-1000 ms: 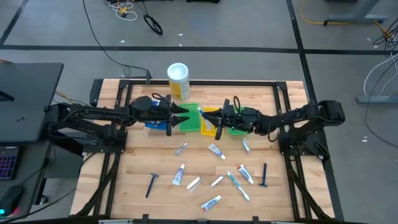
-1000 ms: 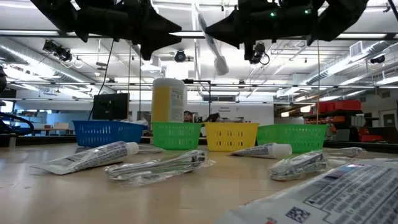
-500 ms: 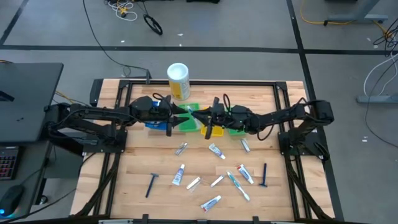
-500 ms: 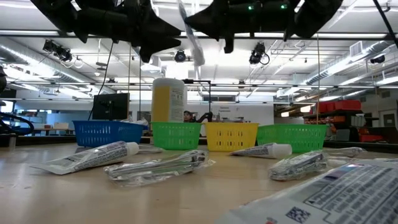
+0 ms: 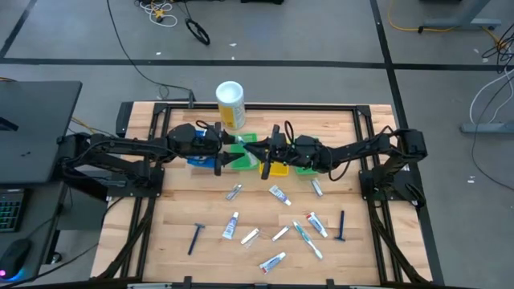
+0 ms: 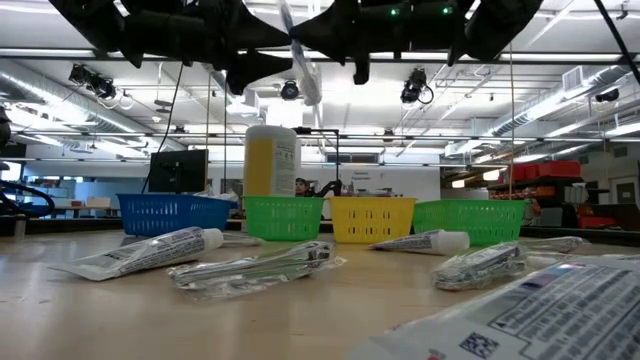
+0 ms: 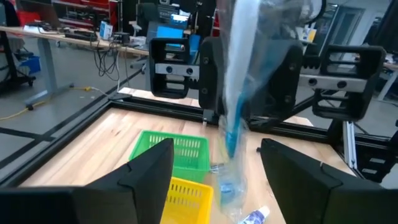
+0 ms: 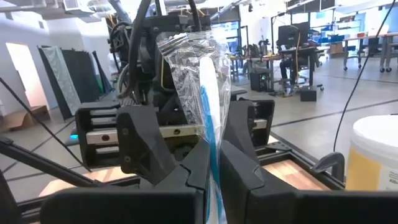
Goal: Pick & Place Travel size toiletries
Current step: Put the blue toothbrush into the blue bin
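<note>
The right gripper (image 5: pixel 261 150) is clamped on a clear-wrapped toothbrush (image 8: pixel 208 118) with a teal handle, holding it upright in the air over the row of bins, just in front of the white-and-yellow canister (image 5: pixel 230 103). The left gripper (image 5: pixel 238 152) faces it from the other side of the toothbrush, its fingers (image 7: pixel 149 174) spread wide on either side of the wrapped toothbrush and not touching it.

Counted on the bench (image 5: pixel 161 233), all well in front of the canister: two dark blue razors (image 5: pixel 197 237), about four white toothpaste tubes (image 5: pixel 231 225), two small silver nail clippers, and one more slim toothbrush (image 5: pixel 306 239). A couple of small white items there are too small to tell apart.

There are four bins in a row directly in front of the canister: one blue bin (image 6: pixel 173 212), two green bins (image 6: pixel 283 217) and one yellow bin (image 6: pixel 371 218). The green and yellow bins look empty; what lies inside the blue one cannot be seen.

The bench is pale wooden planks inside a black metal frame. Around it lies a grey floor with dark tape lines and loose cables. Beyond the canister, the low view shows an open workshop with ceiling ducts, strip lights, desks and monitors.
</note>
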Robot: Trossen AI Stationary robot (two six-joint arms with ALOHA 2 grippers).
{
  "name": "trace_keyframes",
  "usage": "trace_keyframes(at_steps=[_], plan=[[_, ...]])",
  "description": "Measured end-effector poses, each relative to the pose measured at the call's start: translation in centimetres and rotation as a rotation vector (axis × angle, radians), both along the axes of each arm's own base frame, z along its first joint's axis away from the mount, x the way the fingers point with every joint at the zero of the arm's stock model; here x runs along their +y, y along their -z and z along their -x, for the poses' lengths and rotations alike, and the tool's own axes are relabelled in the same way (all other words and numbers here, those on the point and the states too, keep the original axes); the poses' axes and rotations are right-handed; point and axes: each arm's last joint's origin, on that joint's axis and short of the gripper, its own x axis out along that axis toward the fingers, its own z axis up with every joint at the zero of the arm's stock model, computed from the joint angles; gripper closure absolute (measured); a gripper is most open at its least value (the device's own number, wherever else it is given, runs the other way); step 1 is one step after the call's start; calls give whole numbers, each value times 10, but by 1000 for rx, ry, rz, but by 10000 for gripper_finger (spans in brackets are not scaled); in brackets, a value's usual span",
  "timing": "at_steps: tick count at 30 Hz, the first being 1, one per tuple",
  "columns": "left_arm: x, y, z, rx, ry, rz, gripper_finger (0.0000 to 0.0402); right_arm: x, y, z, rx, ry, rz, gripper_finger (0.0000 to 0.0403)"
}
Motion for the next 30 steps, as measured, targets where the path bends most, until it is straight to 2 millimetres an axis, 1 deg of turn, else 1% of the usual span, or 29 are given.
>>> trace_keyframes(at_steps=[3,6,11,14,17,19,22,30], plan=[[0,0,0,0,-5,8,147,0,0,0,-1,-4,0,376],[1,4,-5,-3,0,32,148,0,0,0,-3,-5,1,376],[4,15,-22,-12,6,33,150,0,0,0,5,-4,2,376],[6,14,-30,-18,4,22,150,0,1,0,11,-4,3,376],[6,13,-32,-18,5,18,158,-1,2,0,17,8,5,376],[6,13,-31,-14,5,20,172,-1,2,0,27,21,19,376],[6,13,-31,-9,3,21,204,-2,2,0,31,37,32,376],[6,16,-30,28,4,22,315,-4,2,0,33,43,33,376]])
